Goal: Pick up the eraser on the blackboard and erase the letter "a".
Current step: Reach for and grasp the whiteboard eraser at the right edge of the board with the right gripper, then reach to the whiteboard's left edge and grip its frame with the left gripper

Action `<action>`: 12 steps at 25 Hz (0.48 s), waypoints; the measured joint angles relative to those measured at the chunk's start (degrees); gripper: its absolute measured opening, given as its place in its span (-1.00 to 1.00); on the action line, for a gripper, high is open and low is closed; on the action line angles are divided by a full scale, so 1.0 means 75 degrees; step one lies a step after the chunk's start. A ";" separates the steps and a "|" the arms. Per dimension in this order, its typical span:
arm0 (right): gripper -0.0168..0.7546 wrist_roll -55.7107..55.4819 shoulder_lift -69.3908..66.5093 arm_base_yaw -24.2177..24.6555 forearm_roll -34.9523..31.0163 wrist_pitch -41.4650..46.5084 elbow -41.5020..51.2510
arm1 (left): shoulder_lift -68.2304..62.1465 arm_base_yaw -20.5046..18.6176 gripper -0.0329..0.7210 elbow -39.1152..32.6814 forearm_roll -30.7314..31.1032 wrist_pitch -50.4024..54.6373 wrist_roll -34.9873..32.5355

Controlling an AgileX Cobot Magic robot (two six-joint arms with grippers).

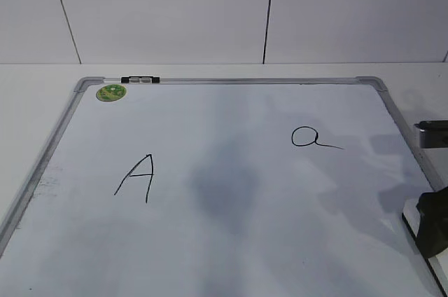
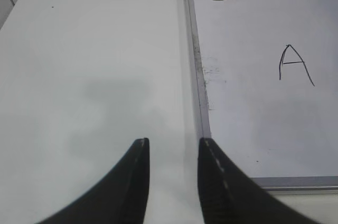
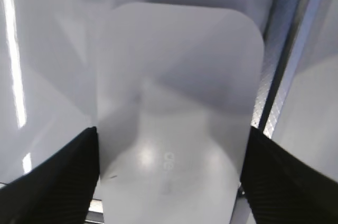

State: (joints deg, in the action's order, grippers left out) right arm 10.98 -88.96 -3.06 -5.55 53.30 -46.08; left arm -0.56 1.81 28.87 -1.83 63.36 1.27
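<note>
Below, we see the blackboard (image 1: 210,241) flat on a white table (image 2: 79,49) before a paneled wall (image 1: 175,10), our right gripper (image 3: 171,145) spread astride the eraser (image 3: 179,102) at its right edge, the left gripper (image 2: 173,147) open, the "a" (image 1: 313,137) intact.

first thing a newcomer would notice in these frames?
The blackboard with its two black marks: a capital A on the left, the letter "a" on the right. Then the right hand, fingers on either side of the eraser by the board's right frame.
</note>
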 joint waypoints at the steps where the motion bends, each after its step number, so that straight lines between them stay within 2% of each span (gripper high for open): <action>1: 0.70 0.0000 0.0000 0.0000 0.0000 0.0000 0.0000 | 0.0000 0.0000 -0.29 0.0000 0.0000 0.0000 0.0000; 12: 0.69 0.0005 -0.0099 0.0000 0.0000 -0.0032 0.0000 | 0.0000 0.0000 -0.29 0.0000 0.0000 0.0000 0.0000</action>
State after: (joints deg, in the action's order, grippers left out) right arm 11.01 -89.71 -3.06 -5.55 53.06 -46.08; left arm -0.56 1.81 28.87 -1.83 63.36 1.27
